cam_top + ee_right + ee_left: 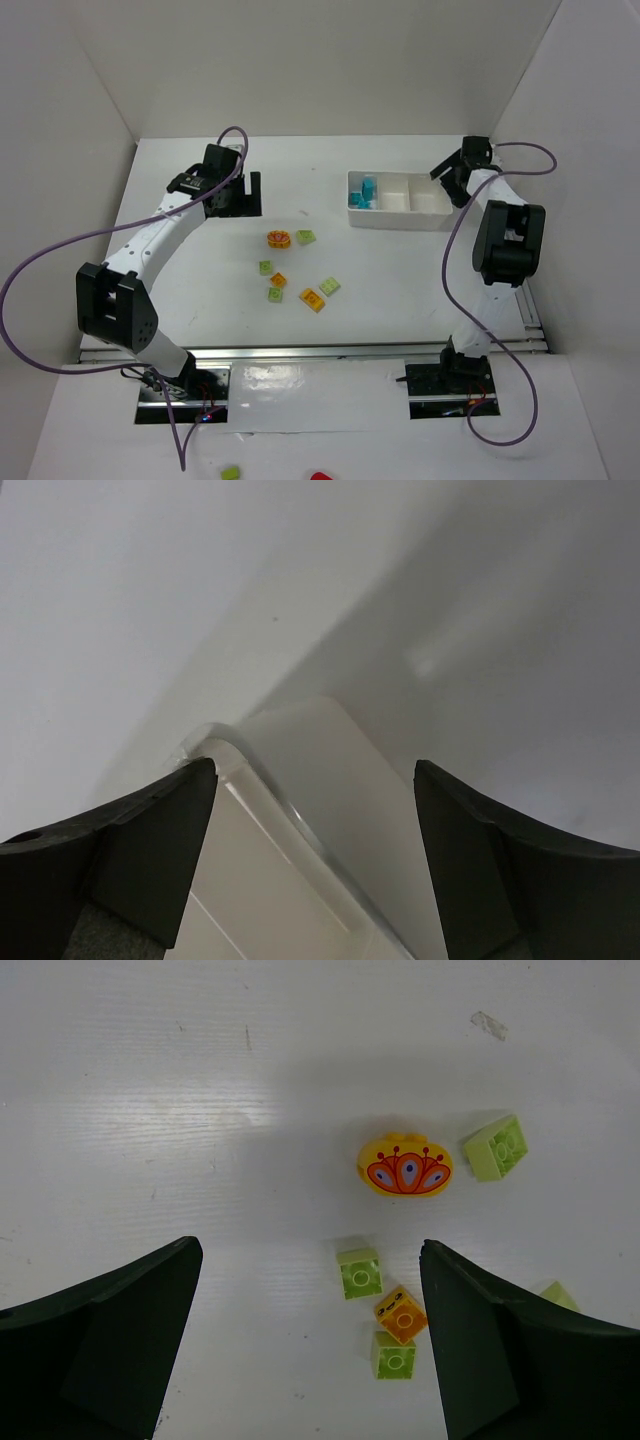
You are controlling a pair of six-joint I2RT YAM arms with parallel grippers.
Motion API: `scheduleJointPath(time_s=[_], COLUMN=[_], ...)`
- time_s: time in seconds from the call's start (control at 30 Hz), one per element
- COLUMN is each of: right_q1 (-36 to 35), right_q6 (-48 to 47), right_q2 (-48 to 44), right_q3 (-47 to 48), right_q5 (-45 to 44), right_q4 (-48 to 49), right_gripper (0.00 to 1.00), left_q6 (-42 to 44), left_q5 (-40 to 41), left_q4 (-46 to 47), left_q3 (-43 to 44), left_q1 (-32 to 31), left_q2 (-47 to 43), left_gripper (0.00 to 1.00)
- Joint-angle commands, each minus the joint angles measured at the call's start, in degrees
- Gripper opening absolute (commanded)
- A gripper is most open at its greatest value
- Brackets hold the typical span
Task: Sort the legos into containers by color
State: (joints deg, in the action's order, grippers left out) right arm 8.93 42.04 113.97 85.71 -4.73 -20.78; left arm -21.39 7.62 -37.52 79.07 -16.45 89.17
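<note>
**Cyan done, green and orange-yellow still out**

I judge the sort about a third done. All the cyan bricks (366, 192) I can find sit in the tray (400, 222), huddled in its left compartment (353, 181). How many there are I cannot tell from the top view. The middle compartment (397, 197) and the right compartment (431, 199) look bare.

The other legos lie loose on the bench (200, 300), well apart from the tray, toward the middle-left. I count four green bricks (305, 237), two orange bricks (313, 299) and one yellow oval piece (278, 239) with a red pattern on it. None of them touches the tray, so two colours are left to move.

My left hand (310, 1250) hangs over the far side of that scatter, its fingers spread wide with nothing between them. The oval piece and several green and orange bricks show just beyond its fingertips. My right hand (312, 768) hovers at the tray's right end, above a corner of the rim. Its fingers stand apart and I see nothing in them.
</note>
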Motion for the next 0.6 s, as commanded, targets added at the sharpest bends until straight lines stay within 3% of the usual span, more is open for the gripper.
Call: scheduleJointPath(time_s=[0.0,0.27,0.57], right_q1=[-2.2,-11.9,-22.1], right_q6=[-0.9,-7.2,-11.7], right_q2=[3.9,5.6,10.3], right_q3=[5.0,9.4,14.1], right_q5=[8.7,11.9,14.8], right_q4=[4.8,4.3,-0.7], right_gripper=[0.86,0.80,0.80], left_q6=[-0.1,-0.1,-0.1], left_q5=[0.2,0.2,0.7], left_q4=[0.3,0.3,0.3], left_q3=[-0.1,0.5,0.5], left_q1=[-0.3,-0.3,-0.3], left_q2=[-0.9,-0.9,-0.9], left_gripper=[1.00,1.00,1.00])
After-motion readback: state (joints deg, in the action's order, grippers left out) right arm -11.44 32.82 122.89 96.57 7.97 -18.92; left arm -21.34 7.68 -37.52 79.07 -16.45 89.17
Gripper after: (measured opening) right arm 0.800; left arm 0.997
